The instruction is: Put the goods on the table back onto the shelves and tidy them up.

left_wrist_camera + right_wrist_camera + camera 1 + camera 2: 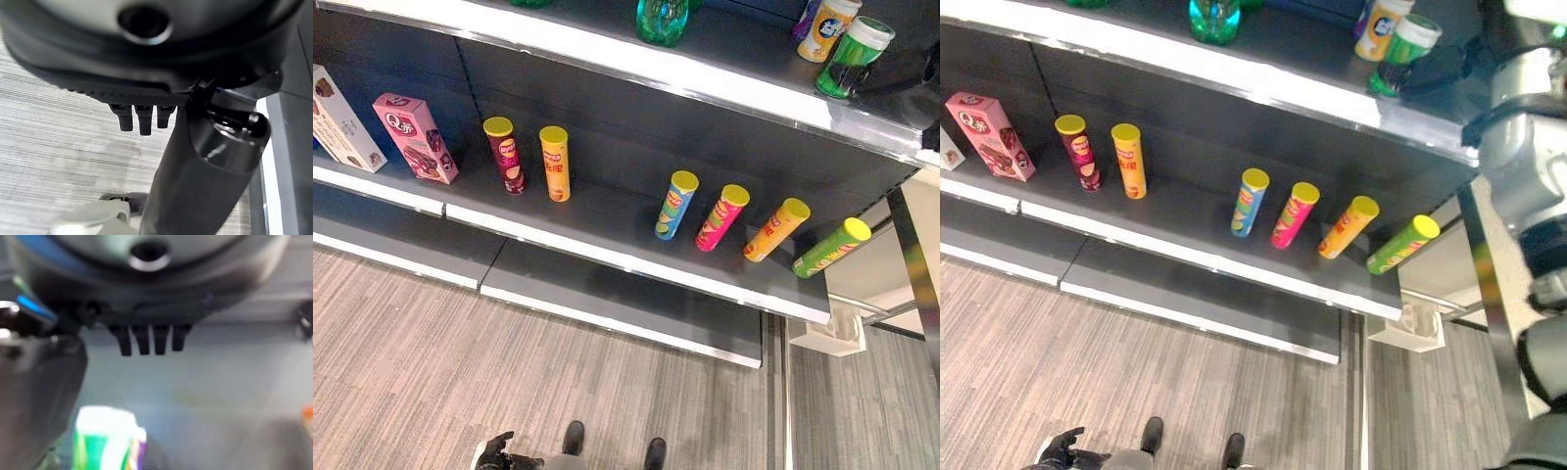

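On the top shelf point(705, 83), at its right end, stands a green cup with a white lid point(854, 57). My right hand point(904, 70) is in the air near that cup. In the right wrist view its fingers point(146, 340) are straight and the cup point(107, 440) lies beside the thumb, so the hand is open. My left hand point(494, 452) hangs low over the floor, open and holding nothing, with its fingers point(142, 120) straight. Several chip cans stand or lean on the middle shelf point(607, 220), among them a lime one point(830, 248) at the right end.
A yellow-and-white bottle point(827, 27) stands just left of the green cup, and a green bottle point(661, 20) stands further left. A pink box point(416, 137) and a white box point(342, 122) stand at the middle shelf's left. A dark post point(915, 255) rises past the shelf's right end.
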### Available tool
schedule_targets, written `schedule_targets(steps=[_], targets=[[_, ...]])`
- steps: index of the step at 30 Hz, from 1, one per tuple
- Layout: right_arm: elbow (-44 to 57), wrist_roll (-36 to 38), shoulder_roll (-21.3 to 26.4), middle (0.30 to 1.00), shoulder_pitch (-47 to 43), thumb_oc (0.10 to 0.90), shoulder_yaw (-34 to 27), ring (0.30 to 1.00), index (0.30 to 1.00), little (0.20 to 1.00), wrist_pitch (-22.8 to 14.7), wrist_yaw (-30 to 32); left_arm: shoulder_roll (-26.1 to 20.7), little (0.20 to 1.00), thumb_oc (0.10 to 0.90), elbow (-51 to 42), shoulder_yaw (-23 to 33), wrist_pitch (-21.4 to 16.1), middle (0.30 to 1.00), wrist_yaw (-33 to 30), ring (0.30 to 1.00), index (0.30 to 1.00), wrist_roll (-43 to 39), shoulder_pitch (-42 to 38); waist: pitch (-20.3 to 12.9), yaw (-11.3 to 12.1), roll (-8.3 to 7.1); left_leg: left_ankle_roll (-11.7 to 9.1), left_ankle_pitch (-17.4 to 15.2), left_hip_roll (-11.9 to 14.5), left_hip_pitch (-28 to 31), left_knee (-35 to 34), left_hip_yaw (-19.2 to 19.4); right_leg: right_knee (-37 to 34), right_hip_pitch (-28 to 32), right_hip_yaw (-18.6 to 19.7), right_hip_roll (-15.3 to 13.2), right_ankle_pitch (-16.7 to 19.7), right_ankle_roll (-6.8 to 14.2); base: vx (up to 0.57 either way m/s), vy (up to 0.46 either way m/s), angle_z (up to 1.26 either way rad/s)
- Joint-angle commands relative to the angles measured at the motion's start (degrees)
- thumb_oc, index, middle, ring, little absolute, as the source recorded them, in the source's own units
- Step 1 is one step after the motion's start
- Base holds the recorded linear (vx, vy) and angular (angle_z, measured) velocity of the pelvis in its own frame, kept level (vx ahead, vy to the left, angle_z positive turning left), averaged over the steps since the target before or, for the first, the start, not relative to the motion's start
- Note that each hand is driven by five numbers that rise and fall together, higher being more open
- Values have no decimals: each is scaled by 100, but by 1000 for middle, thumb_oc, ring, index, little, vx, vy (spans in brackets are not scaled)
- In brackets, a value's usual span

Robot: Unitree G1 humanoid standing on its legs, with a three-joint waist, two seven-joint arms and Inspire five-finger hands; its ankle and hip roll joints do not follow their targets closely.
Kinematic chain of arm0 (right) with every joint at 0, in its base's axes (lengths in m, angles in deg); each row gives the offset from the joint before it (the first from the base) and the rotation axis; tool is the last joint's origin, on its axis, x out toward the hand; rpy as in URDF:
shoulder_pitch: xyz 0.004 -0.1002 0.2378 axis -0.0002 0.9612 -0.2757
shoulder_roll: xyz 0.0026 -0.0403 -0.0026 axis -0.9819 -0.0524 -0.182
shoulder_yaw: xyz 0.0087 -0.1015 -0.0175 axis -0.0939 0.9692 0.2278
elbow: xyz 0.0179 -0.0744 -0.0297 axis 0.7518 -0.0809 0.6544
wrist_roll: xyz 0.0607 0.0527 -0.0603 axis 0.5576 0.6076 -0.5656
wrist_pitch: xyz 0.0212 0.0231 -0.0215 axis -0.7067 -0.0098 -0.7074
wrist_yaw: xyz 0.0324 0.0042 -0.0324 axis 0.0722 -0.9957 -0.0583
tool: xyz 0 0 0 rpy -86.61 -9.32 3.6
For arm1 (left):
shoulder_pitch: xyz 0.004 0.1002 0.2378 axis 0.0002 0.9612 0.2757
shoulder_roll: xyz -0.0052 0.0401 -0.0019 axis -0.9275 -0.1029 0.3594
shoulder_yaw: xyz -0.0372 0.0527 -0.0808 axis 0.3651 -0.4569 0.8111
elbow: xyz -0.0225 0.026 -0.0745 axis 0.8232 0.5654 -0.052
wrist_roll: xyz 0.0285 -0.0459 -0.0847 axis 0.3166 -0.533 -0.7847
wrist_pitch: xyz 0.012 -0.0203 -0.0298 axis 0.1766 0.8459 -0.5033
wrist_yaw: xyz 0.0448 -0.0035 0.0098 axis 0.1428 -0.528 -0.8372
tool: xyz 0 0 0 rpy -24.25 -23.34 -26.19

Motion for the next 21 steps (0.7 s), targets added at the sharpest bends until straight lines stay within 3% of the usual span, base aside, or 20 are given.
schedule_targets(steps=[1, 12, 16, 21], targets=[[-133, -251, 278, 900, -976, 800, -131, 900, 900, 900, 135, 516, -388, 900, 800, -43, -186, -122, 900, -219, 900, 900, 158, 32, -464, 99, -301, -171, -837, 133, 255, 25, 449, 150, 157, -40, -435, -170, 513, 12, -32, -8], [1136, -802, 801, 900, -347, 800, -845, 900, 900, 900, 97, 587, -345, 900, 800, -169, -309, -38, 900, -100, 900, 900, 505, 42, -695, -161, -15, -236, -882, 266, 419, 25, 642, 95, 227, 84, -326, -253, 466, 3, -43, -7], [1758, -814, 948, 900, 255, 800, -1621, 900, 900, 900, -23, 722, -289, 900, 800, -190, -380, -20, 900, -42, 900, 900, 619, 61, -746, -276, 115, -263, -871, 322, 428, 25, 702, 95, 204, 143, -267, -285, 442, -12, -59, -12], [2688, -817, 1028, 900, 1593, 800, -3124, 900, 900, 900, -214, 890, -155, 900, 800, -217, -432, 13, 900, 5, 900, 900, 763, 68, -809, -521, 316, -298, -857, 406, 467, 25, 809, 95, 166, 273, -180, -335, 412, -2, -42, -12]])
